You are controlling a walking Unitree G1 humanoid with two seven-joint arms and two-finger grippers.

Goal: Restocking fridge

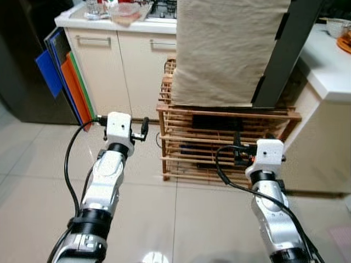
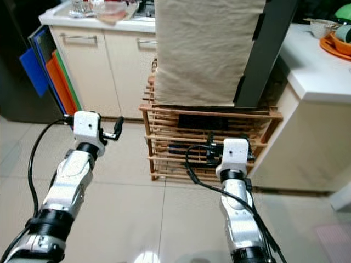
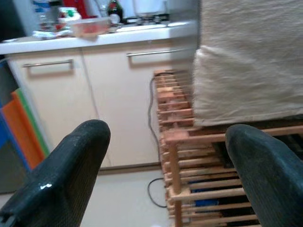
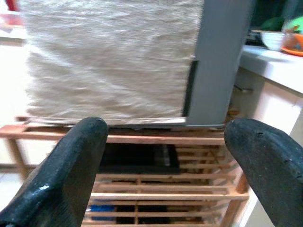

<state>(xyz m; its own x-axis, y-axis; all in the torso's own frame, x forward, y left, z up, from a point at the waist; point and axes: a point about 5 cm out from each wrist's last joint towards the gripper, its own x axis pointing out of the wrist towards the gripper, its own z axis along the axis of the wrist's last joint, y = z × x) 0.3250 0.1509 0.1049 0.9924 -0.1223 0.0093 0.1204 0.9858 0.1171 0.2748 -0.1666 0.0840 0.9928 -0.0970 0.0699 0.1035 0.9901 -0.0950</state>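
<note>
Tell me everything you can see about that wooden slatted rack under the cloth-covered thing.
The wooden rack is a light-brown crate-like stand built of thin horizontal slats on square corner posts, with shelves inside. It stands upright on the tiled floor, between the cream cabinets and a white counter. A tall appliance draped in beige cloth rests on its top. Dark items lie on its shelves, too shaded to identify. Both pincers hang in front, not touching it.

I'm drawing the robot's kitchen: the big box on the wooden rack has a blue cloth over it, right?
Not blue. The cloth is beige, as the left eye view shows. It does hang over the big box, which stands on the wooden rack.
</note>
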